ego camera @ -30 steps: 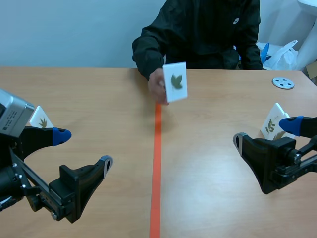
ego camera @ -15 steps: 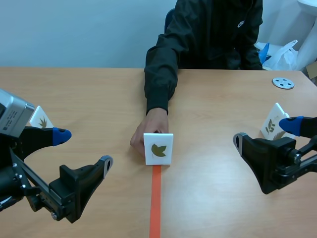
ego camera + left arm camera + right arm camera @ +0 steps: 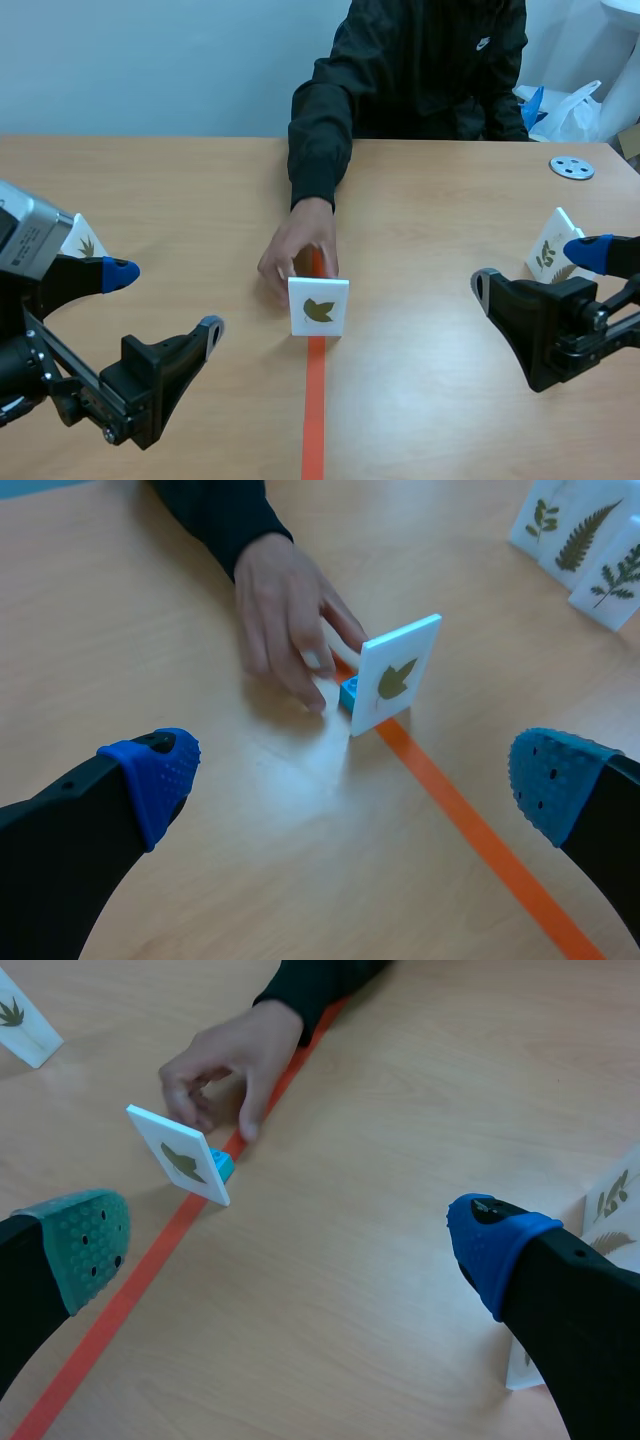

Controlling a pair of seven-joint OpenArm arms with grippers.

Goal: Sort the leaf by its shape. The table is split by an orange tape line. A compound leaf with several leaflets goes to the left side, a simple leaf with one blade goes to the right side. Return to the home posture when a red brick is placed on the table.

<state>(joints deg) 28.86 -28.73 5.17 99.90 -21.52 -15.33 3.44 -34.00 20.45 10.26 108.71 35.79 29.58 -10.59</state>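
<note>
Card [image 3: 318, 306] stood upright on its blue base [image 3: 350, 692] on the tape line [image 3: 314, 410] at mid-table, with a person's hand [image 3: 295, 250] close behind it. Left gripper [image 3: 165, 300] and right gripper [image 3: 535, 266] were both spread wide, holding nothing. The leaf looked single-bladed, so the right gripper seemed best: wait for the hand to clear, then pinch the card's side edges.

Black arms [image 3: 20, 365], jaws tipped with blue dotted pads [image 3: 155, 770].
</note>
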